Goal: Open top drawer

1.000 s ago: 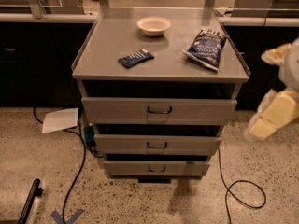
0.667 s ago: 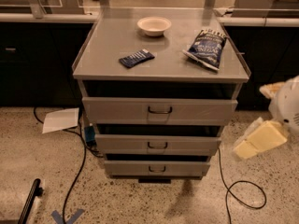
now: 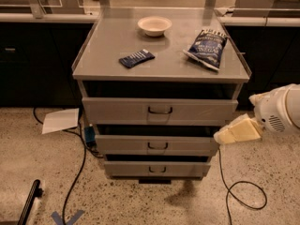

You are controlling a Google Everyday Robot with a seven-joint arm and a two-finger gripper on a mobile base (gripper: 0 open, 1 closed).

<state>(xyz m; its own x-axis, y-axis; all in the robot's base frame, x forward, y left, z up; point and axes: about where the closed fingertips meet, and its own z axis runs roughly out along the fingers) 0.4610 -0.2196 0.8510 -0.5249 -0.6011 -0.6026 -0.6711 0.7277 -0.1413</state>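
The top drawer (image 3: 122, 110) is the widest of three grey metal drawers in a cabinet, with a small dark loop handle (image 3: 160, 110) at its centre. Its front stands a little forward of the cabinet frame, with a dark gap above it. My gripper (image 3: 224, 136), cream-coloured, reaches in from the right edge on a white arm (image 3: 280, 110). It is at the right end of the drawers, just below the top drawer's right corner and well right of the handle.
Two narrower grey drawers (image 3: 122, 144) (image 3: 126, 168) sit below. On the cabinet top (image 3: 108, 64) lie a white bowl (image 3: 154, 25), a dark blue chip bag (image 3: 206, 47) and a small dark packet (image 3: 136, 58). Cables (image 3: 242, 196) and a sheet of paper (image 3: 60, 120) lie on the floor.
My arm has come down and to the left, from beside the cabinet top to the right end of the drawers. The drawers and the things on top have not moved.
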